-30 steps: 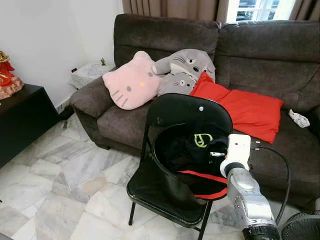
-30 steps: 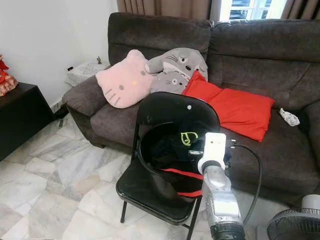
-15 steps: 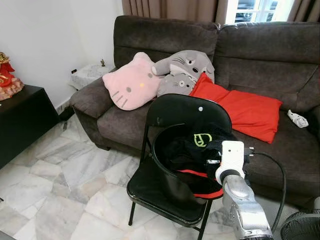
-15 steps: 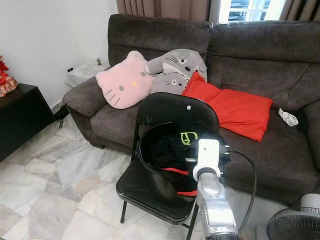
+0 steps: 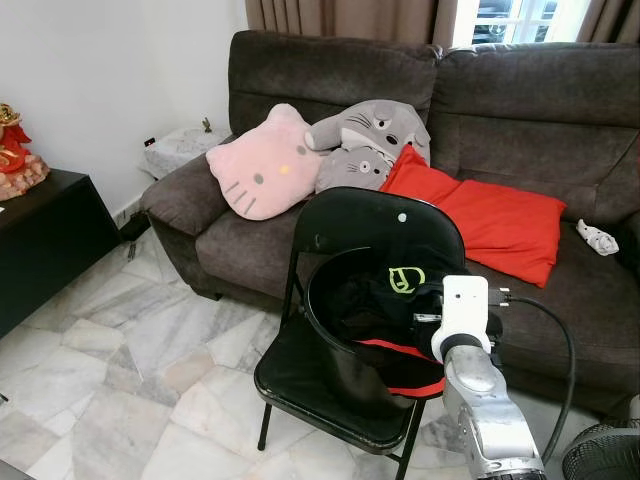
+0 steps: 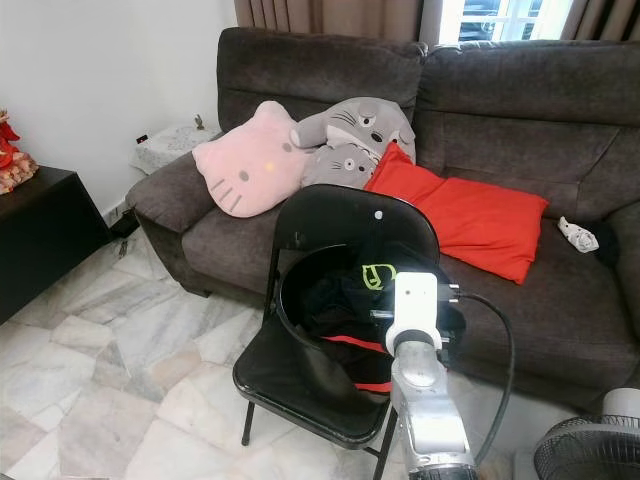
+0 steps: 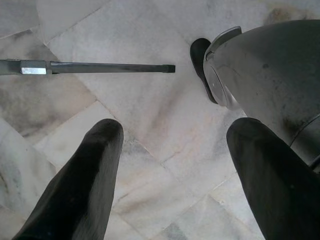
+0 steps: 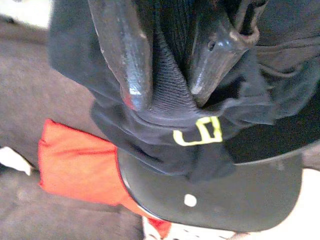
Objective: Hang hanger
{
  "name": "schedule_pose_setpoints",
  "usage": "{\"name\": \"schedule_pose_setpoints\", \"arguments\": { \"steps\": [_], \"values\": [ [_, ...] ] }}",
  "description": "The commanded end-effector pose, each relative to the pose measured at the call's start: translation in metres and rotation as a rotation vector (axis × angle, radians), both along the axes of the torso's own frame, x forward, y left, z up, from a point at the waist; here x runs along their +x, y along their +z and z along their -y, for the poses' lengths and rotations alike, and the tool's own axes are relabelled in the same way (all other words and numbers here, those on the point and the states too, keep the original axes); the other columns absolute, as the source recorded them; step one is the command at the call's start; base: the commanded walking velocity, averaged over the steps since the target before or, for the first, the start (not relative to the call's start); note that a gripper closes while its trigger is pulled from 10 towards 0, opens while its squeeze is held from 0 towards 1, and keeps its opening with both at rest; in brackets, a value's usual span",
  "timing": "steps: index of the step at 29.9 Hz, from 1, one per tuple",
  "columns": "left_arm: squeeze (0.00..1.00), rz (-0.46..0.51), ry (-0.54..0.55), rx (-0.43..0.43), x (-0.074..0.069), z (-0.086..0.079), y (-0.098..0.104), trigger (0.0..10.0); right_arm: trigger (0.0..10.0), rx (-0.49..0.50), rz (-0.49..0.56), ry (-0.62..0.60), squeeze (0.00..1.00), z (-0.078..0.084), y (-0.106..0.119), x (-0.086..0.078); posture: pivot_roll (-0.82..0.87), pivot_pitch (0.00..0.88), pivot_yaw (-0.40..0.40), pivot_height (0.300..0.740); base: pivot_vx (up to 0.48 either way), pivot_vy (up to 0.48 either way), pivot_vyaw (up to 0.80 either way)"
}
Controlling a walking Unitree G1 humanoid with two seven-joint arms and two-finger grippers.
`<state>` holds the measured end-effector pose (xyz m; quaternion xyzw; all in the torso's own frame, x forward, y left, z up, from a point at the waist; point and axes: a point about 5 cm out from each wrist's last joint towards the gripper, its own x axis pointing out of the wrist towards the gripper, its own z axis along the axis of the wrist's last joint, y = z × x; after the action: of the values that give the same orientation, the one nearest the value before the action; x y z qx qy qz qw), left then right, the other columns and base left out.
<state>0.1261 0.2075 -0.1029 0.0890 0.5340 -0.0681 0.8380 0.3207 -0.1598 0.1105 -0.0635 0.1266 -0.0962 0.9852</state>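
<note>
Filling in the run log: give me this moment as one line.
right gripper: shut on black garment, in black basket on folding chair | left gripper: open, idle over floor | hanger: none seen

— What is the folding chair made of?
— Glossy black metal, smooth. The garment on it is matt dark knit cloth.
— And around it?
— A sofa in rough brown fabric, plush cushions, a polished marble floor.
</note>
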Motion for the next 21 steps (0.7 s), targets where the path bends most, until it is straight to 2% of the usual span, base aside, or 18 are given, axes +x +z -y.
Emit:
{"name": "schedule_pose_setpoints", "arguments": {
  "steps": [1,8,9,10,16,17,18,21],
  "values": [
    [0.0,-0.017,0.006,0.013,-0.002,-0.006,0.0,10.0,10.0,0.029,-0.031,-0.019,0.0,0.001,-0.006,-0.001,-0.08,0.0,0.106,0.74,0.0,0.0,0.0],
    [0.0,-0.017,0.003,0.014,-0.002,-0.006,0.0,10.0,10.0,0.164,-0.056,-0.083,0.0,0.005,-0.013,-0.005,-0.08,0.0,0.109,0.74,0.0,0.0,0.0],
    [0.0,-0.017,0.003,0.014,-0.002,-0.006,0.0,10.0,10.0,0.17,-0.056,-0.087,0.69,0.005,-0.014,-0.006,-0.08,0.0,0.109,0.74,0.0,0.0,0.0],
    [0.0,-0.017,0.002,0.014,-0.002,-0.006,0.0,10.0,10.0,0.178,-0.056,-0.091,1.0,0.005,-0.014,-0.006,-0.08,0.0,0.109,0.74,0.0,0.0,0.0],
    [0.0,-0.016,0.0,0.014,-0.002,-0.006,0.0,10.0,10.0,0.221,-0.072,-0.108,1.0,0.005,-0.019,-0.006,-0.08,0.0,0.11,0.74,0.0,0.0,0.0],
    [0.0,-0.016,0.0,0.014,-0.002,-0.006,0.0,10.0,10.0,0.231,-0.08,-0.115,0.1,0.006,-0.021,-0.005,-0.08,0.0,0.111,0.74,0.0,0.0,0.0],
    [0.0,-0.016,0.0,0.014,-0.002,-0.006,0.0,10.0,10.0,0.23,-0.082,-0.118,0.0,0.007,-0.022,-0.005,-0.08,0.0,0.111,0.74,0.0,0.0,0.0],
    [0.0,-0.017,0.0,0.015,-0.002,-0.006,0.0,10.0,10.0,0.238,-0.087,-0.141,0.0,0.011,-0.023,-0.005,-0.08,0.0,0.113,0.74,0.0,0.0,0.0]
  ]
}}
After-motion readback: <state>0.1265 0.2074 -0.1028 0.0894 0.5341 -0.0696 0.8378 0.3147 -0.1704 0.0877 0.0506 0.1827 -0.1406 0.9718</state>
